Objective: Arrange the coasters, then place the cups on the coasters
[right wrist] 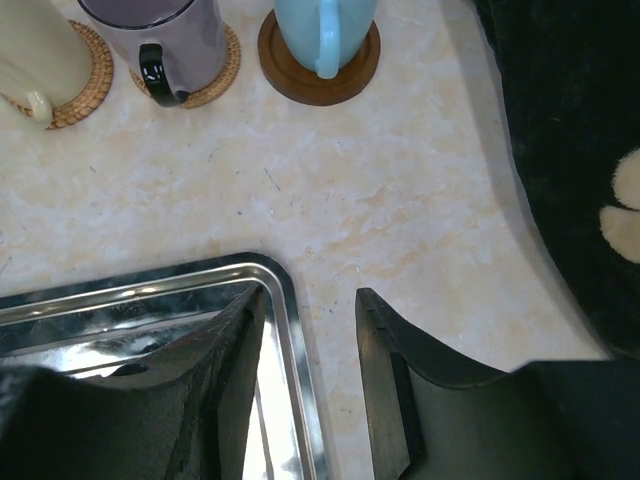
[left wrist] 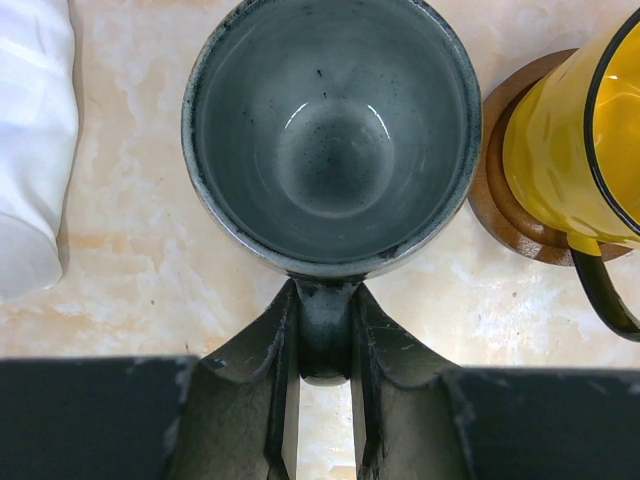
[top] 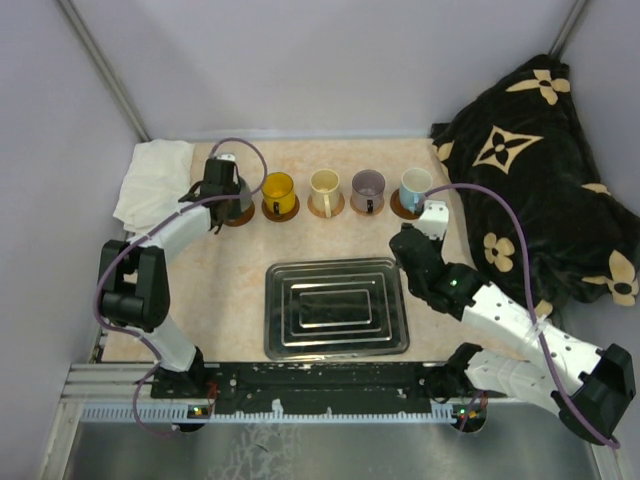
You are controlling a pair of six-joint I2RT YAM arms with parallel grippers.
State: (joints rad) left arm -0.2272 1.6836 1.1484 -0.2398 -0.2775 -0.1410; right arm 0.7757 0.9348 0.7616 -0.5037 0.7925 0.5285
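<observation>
Upper left, the left gripper (left wrist: 325, 305) pinches the grey cup (left wrist: 330, 130) by its handle; the right gripper (right wrist: 310, 305) gapes empty. A skewed release could knock the yellow cup (left wrist: 565, 150)

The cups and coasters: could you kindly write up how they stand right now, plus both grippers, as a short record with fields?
Grey cup: left end of the row, handle clamped by the left gripper
Orange-yellow cup: on a coaster
Cream cup: on a coaster
Purple cup: on a coaster
Light blue cup: on a coaster, right end
Coasters: one under each cup
Right gripper: open, holding nothing, over the tray corner
</observation>
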